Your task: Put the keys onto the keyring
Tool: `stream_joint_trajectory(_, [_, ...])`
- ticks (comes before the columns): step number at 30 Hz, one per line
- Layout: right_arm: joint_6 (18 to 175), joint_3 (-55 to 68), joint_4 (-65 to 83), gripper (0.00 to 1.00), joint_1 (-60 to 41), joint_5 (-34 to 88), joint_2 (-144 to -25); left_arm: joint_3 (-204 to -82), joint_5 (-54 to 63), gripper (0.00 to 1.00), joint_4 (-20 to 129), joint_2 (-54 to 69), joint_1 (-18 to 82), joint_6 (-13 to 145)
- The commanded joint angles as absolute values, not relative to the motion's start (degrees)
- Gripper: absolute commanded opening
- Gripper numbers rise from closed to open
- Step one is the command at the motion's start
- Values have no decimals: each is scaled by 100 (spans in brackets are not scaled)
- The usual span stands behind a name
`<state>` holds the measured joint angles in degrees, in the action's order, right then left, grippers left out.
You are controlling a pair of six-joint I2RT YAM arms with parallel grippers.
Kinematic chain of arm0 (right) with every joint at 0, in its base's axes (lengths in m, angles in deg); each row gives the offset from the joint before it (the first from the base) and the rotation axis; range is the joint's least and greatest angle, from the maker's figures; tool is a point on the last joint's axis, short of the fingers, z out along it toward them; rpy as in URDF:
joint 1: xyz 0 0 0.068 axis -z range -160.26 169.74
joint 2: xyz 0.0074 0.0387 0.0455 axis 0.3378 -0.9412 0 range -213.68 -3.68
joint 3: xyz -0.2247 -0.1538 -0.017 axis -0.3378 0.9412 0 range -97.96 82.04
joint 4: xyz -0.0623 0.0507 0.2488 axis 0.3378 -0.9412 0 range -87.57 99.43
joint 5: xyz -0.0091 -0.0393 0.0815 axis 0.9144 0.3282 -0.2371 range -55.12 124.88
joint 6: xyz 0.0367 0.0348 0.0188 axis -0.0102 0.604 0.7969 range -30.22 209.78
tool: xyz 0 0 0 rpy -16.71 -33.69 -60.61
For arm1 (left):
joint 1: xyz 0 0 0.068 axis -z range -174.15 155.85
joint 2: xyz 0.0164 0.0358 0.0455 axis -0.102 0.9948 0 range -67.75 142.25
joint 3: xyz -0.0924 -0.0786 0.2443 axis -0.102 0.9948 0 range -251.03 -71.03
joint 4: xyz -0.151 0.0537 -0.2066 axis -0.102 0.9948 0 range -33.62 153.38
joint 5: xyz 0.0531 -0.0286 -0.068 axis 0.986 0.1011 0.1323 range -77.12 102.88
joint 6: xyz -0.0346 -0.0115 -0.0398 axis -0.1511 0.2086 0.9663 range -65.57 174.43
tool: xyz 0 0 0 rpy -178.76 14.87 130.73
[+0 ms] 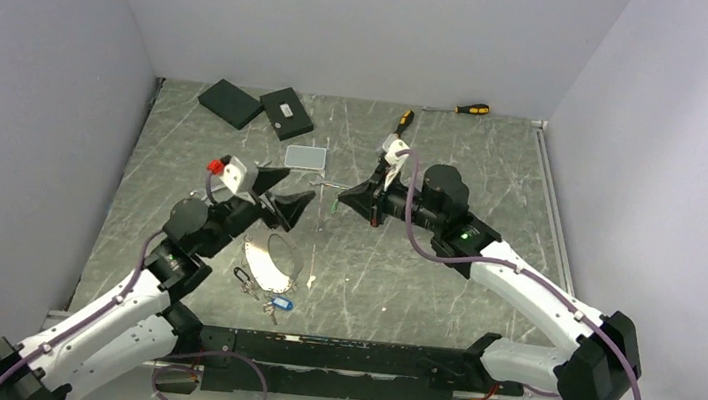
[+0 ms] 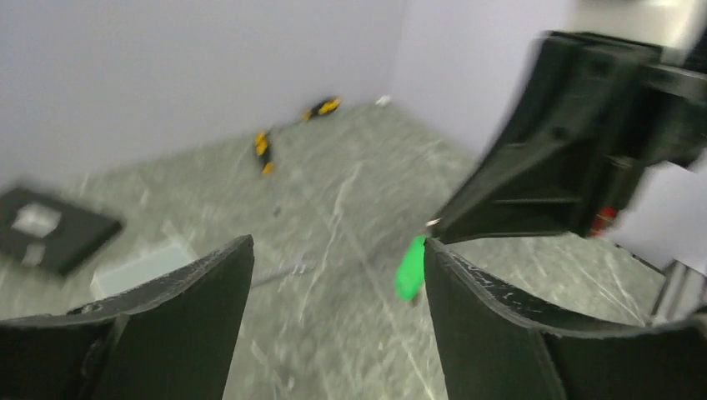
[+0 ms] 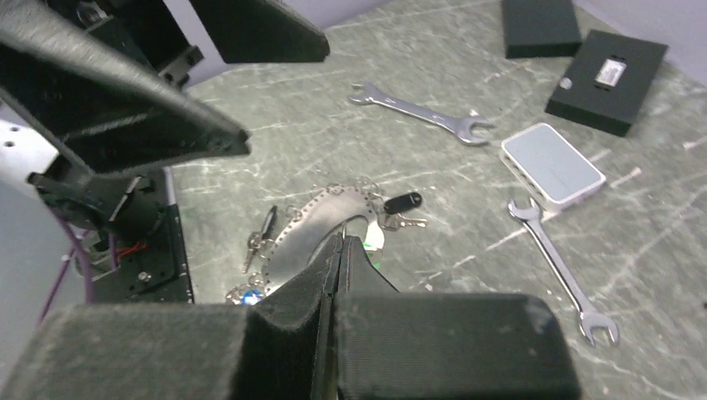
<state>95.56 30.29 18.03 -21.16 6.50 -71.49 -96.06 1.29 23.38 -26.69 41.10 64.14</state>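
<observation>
Keys (image 1: 274,303) near table (image 1: 494,176) front edge; left pincer (image 2: 338,250) agape, right pincer (image 3: 343,243) clamps green-tagged key (image 2: 408,268) (mid-air).

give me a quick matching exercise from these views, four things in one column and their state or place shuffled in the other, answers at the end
Things:
1. left gripper
2. right gripper
3. blue-tagged key
4. pale flat box

State or place:
A. near the black boxes
B. shut on the green-tagged key
C. lying by the near edge of the table
D. open and empty

Pairs: 1-D, 2-B, 3-C, 4-A
</observation>
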Motion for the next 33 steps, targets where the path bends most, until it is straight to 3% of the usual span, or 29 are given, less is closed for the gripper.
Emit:
stream_joint_trajectory(1, [9533, 3137, 1964, 0, -2095, 1308, -7077, -10341, 2287, 81, 5850, -2813, 4118, 7783])
stream_joint_trajectory(5, [9500, 3092, 1832, 0, -2097, 1437, -7189, -10307, 2992, 90, 7090, -2773, 4103, 8842])
stream_joint_trajectory(9, [9505, 3036, 1749, 0, -2104, 1430, -7229, -10149, 2641, 93, 7447, -2667, 4092, 9374])
stream_joint_trajectory(13, [9479, 3014, 1647, 0, -2104, 1508, -7206, -10358, 2185, 80, 7923, -2195, 4092, 9503])
stream_joint_trajectory(18, [9417, 3056, 1593, 0, -2104, 1599, -7165, -10652, 889, 76, 8210, -1186, 4153, 8844])
stream_joint_trajectory(26, [9456, 3109, 1526, 0, -2104, 1627, -7088, -10767, 504, 65, 8396, -650, 4287, 8958])
stream_joint_trajectory(33, [9452, 3031, 1417, 0, -2104, 1625, -7165, -11294, 645, 55, 9139, -85, 4373, 10026])
